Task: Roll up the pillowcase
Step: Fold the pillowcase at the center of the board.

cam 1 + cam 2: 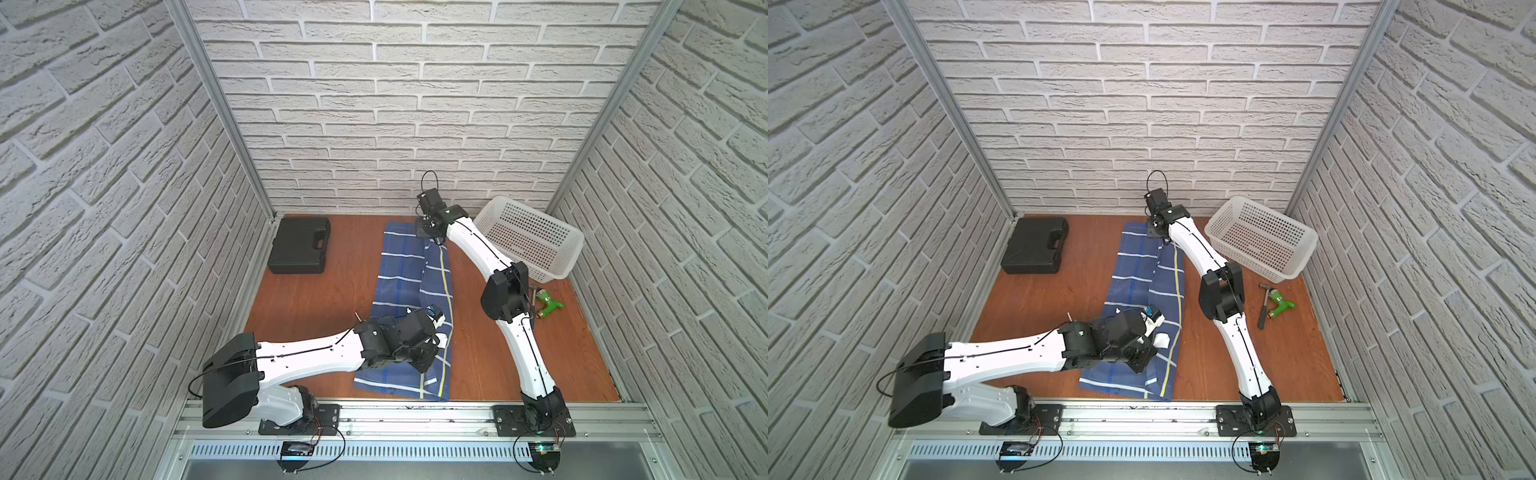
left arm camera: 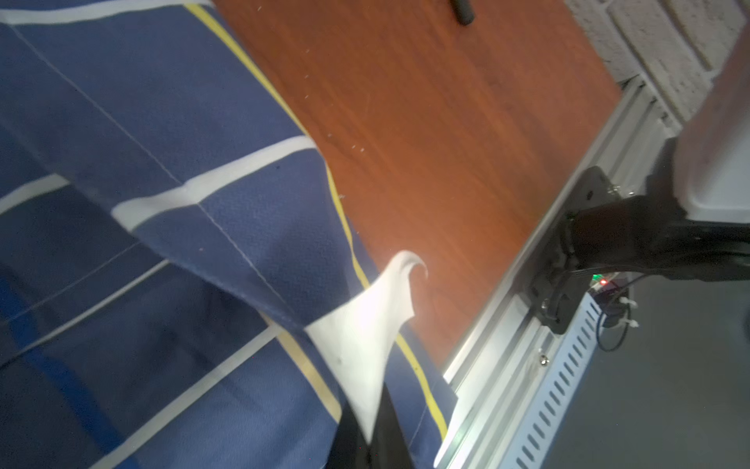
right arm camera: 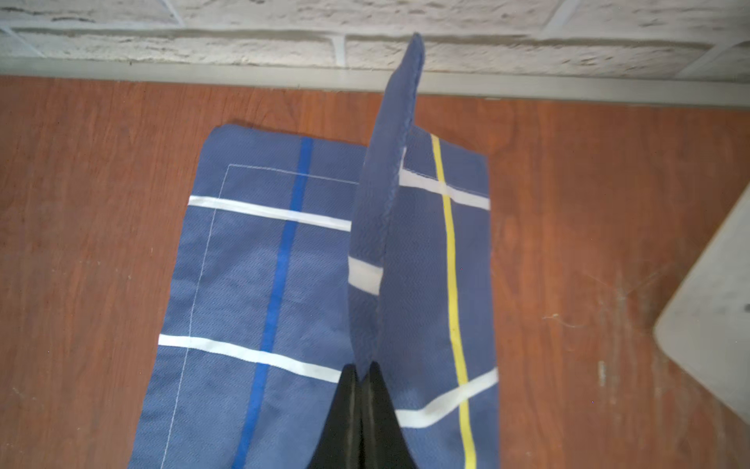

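Right wrist view: right gripper (image 3: pixel 364 367) pinched shut on a raised fold of the pillowcase (image 3: pixel 276 264), far end. Left gripper (image 2: pixel 367 426) clamps a white flap of the cloth near its front end. Pillowcase lies lengthwise mid-table (image 1: pixel 299 299), one long side folded over.

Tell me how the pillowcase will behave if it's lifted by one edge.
Probably floppy: the pillowcase bends into a pinched fold at the right gripper while the rest lies flat. Likely light, since a thin pinch holds it up. It may sag or unfold, as nothing stiff shows.
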Action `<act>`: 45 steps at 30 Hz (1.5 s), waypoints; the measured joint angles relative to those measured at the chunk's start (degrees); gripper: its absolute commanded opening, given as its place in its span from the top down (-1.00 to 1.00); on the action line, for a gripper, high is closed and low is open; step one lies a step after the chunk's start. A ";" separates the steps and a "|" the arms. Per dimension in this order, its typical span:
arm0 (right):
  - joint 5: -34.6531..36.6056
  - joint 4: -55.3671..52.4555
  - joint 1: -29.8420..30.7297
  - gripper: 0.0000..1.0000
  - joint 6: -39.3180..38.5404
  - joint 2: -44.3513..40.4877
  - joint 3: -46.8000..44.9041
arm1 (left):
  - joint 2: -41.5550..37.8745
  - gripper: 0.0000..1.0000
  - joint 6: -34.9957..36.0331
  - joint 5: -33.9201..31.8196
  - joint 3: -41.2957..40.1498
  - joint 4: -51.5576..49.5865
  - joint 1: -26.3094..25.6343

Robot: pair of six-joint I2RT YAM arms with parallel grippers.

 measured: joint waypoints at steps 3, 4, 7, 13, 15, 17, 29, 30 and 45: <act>-0.68 1.92 1.62 0.95 1.68 0.90 -0.52 | -0.81 1.00 -2.99 -1.64 -1.11 -3.34 0.20; -0.96 2.73 2.01 0.95 2.36 0.90 -0.79 | -1.29 1.00 -3.87 -2.25 -1.33 -4.57 0.20; -1.86 6.47 2.58 0.95 4.02 0.90 -2.03 | -3.48 1.00 -6.49 -4.11 -1.86 -7.93 0.20; -2.60 11.30 2.51 0.95 6.21 0.90 -4.76 | -7.08 0.97 -10.45 -6.91 -2.01 -13.40 0.20; -3.15 12.33 2.49 0.95 7.04 0.90 -4.76 | -7.26 0.96 -11.26 -7.48 -2.01 -14.67 0.31; -3.76 13.40 2.49 0.95 7.76 0.92 -4.76 | -7.26 0.95 -11.98 -7.96 -2.01 -15.85 0.72; -6.86 20.09 2.93 0.95 12.61 5.40 -5.35 | -7.26 0.88 -13.57 -8.81 -2.01 -22.21 5.31; -7.02 20.35 2.99 0.95 13.03 5.86 -5.46 | -7.30 0.88 -13.90 -8.83 -2.01 -22.64 5.46; -9.09 25.29 4.59 0.95 16.41 9.29 -5.40 | -4.66 0.79 -14.78 -8.52 -3.65 -25.75 7.91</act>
